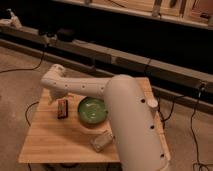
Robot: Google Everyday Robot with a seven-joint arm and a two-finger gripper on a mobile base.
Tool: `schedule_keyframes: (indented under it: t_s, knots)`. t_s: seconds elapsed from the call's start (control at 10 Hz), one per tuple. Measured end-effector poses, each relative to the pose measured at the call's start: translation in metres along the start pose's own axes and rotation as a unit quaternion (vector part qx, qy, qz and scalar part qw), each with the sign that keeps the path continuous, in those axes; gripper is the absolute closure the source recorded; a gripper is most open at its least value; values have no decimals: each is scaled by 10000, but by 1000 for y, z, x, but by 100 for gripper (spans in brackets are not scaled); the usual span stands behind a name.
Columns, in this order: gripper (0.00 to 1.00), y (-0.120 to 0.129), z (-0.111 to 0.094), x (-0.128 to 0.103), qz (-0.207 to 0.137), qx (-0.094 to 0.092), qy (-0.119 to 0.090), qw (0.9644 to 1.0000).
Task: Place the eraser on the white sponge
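Observation:
The eraser (62, 107), a small dark block with a reddish middle, lies on the wooden table (55, 140) at its left side. The white sponge (101, 141), a pale chunky block, lies near the table's front edge, partly beside my big white arm (130, 120). My gripper (54, 96) hangs from the arm's far end at the table's back left, just left of and behind the eraser. The eraser lies apart from the sponge.
A green bowl (92, 110) sits mid-table between the eraser and the sponge. A small white cup (151, 103) stands at the right side. Cables run over the floor on both sides. A dark ledge (100, 50) runs behind the table.

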Motion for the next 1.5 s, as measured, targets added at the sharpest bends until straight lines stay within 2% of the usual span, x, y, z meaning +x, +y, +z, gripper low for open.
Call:
schedule_keyframes:
  t_s: [0.3,0.5,0.9,1.5]
  knots:
    - [20,1,10,-9,-4,116,-52,9999]
    - [20,4,19,-15,6,147,-208,9997]
    - [20,7,30,-16,-84,12,-421,9991]
    - [20,5,36,-12,-204,-146,-517,9984]
